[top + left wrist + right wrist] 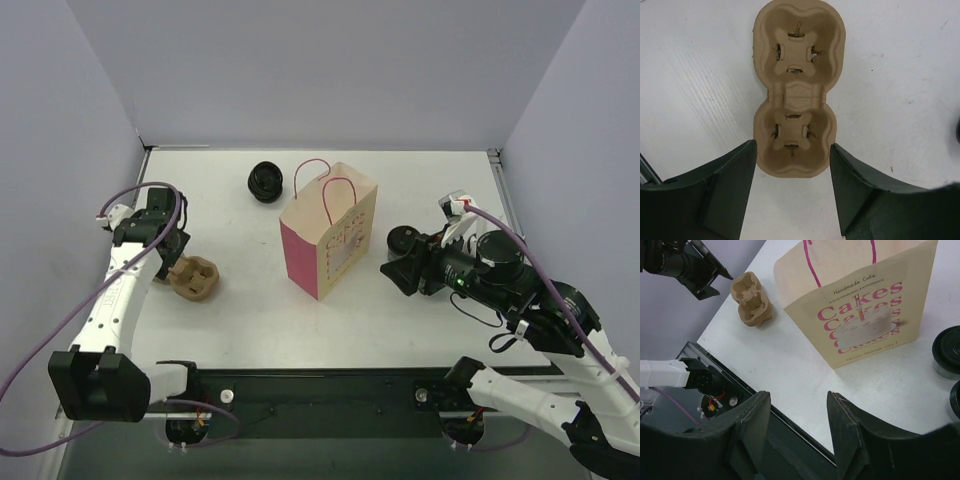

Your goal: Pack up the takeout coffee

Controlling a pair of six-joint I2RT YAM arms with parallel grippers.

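A black lidded coffee cup [402, 240] stands right of the pink and cream paper bag [330, 230]. Two black cups show at the right edge of the right wrist view [947, 351], [955, 400]. Another black round item [265, 181] sits behind the bag to the left; I cannot tell whether it is a cup. My right gripper [390, 272] is open and empty, high over the table right of the bag [865, 300]; it also shows in its wrist view [799, 400]. My left gripper [792, 150] is open, with a brown cardboard cup carrier [797, 85] on the table below its fingertips.
The carrier [194, 277] lies at the table's left, with the left gripper [175, 255] over it. The bag stands upright and open, its pink handles up. Grey walls close the back and both sides. A black rail [320, 385] runs along the near edge.
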